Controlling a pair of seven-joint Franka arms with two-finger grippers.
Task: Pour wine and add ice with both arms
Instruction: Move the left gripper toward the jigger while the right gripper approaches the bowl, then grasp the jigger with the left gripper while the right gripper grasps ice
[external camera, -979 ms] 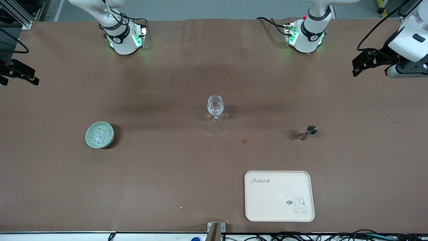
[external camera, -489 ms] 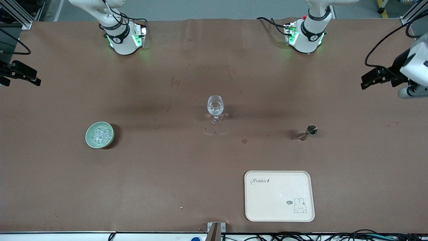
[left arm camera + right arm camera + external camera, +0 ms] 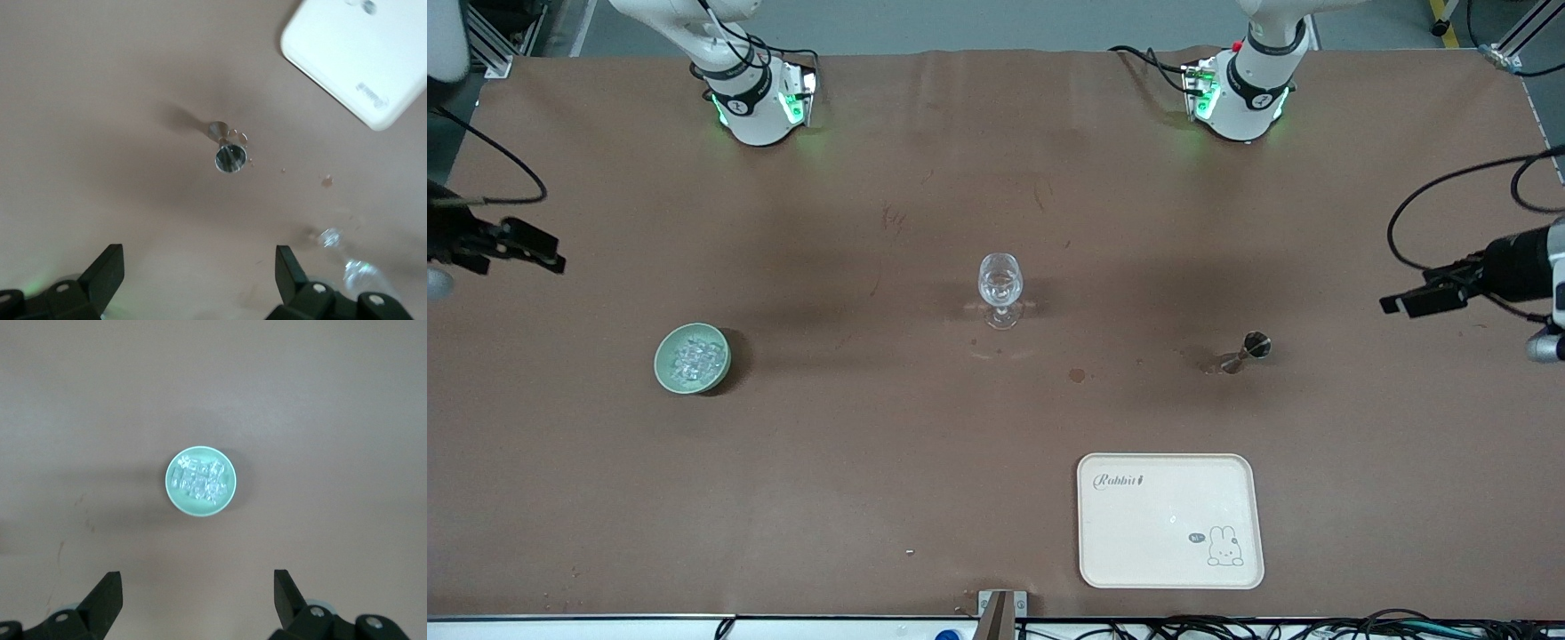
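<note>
Both arms are glossy white with black joint bands. Each rounded base (image 3: 758,102) glows green at its sides, with black cables trailing off. Each claw is black with two blocky fingers (image 3: 107,270), and small screws show at the finger mounts.

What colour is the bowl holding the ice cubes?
The bowl is pale mint green, seen best in the right wrist view, with clear ice cubes inside.

High front camera, two wrist cameras
</note>
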